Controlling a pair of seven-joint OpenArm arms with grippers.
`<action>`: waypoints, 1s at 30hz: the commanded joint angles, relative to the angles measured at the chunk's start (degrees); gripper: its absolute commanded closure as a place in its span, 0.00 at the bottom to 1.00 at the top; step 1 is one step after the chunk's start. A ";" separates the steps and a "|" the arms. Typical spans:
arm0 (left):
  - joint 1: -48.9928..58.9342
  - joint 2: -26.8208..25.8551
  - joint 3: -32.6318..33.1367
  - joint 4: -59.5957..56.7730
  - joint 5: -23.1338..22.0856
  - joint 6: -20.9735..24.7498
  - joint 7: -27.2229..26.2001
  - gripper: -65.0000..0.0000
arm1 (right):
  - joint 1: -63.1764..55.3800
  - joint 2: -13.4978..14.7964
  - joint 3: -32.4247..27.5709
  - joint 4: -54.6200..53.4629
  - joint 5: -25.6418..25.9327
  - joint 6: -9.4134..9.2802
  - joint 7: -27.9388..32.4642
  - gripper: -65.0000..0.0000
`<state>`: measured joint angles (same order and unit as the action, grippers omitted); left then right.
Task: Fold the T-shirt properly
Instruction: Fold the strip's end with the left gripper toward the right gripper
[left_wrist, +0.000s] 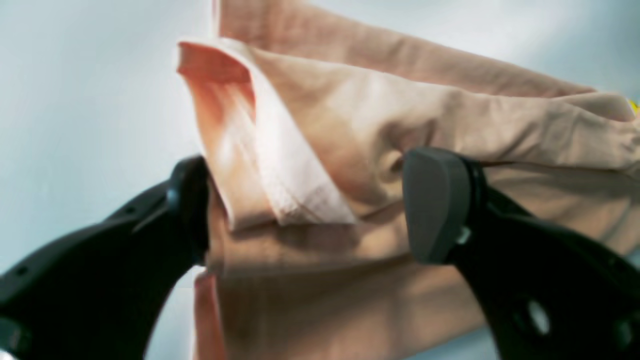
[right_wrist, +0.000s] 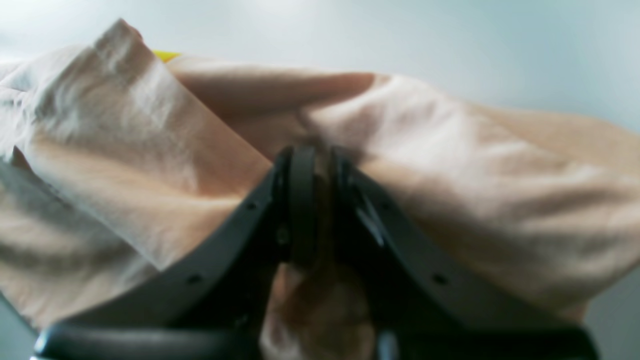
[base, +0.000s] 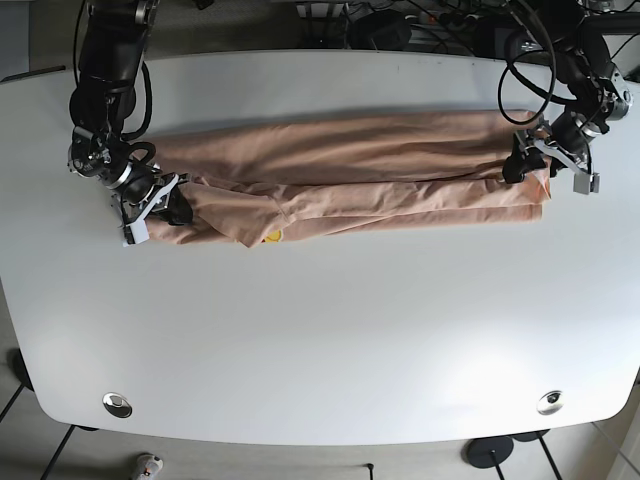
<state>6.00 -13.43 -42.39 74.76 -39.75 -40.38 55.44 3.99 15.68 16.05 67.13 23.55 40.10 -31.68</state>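
A tan T-shirt (base: 350, 165) lies folded lengthwise into a long band across the white table (base: 330, 330). At its right end in the base view, my left gripper (base: 524, 162) is open. In the left wrist view the left gripper (left_wrist: 310, 210) has a folded hem of the T-shirt (left_wrist: 350, 130) lying loosely between its wide-apart fingers (left_wrist: 435, 205). At the band's other end my right gripper (base: 172, 206) is shut on the T-shirt. The right wrist view shows the right gripper (right_wrist: 320, 200) with fabric of the T-shirt (right_wrist: 475, 165) pinched between its pads.
A small yellow patch (base: 272, 237) shows at the shirt's front edge. Cables and equipment (base: 420, 25) crowd the far side beyond the table. Two round metal fittings (base: 117, 404) (base: 549, 402) sit near the table's front corners.
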 joint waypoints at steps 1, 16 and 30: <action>-0.15 -0.15 1.82 -0.17 1.81 0.38 2.63 0.47 | 0.19 0.36 -0.10 0.34 -1.70 -0.10 -2.21 0.92; 5.12 0.11 26.88 35.44 1.55 4.82 2.45 0.91 | 0.27 0.36 -0.01 0.16 -1.53 -0.10 -2.21 0.92; -5.78 15.41 43.67 21.28 11.13 13.00 2.27 0.90 | 0.19 0.36 -0.01 0.16 -1.53 -0.10 -2.21 0.92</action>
<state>1.17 1.78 1.43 95.18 -27.29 -27.03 58.94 3.99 15.53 16.05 67.07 23.77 40.12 -31.70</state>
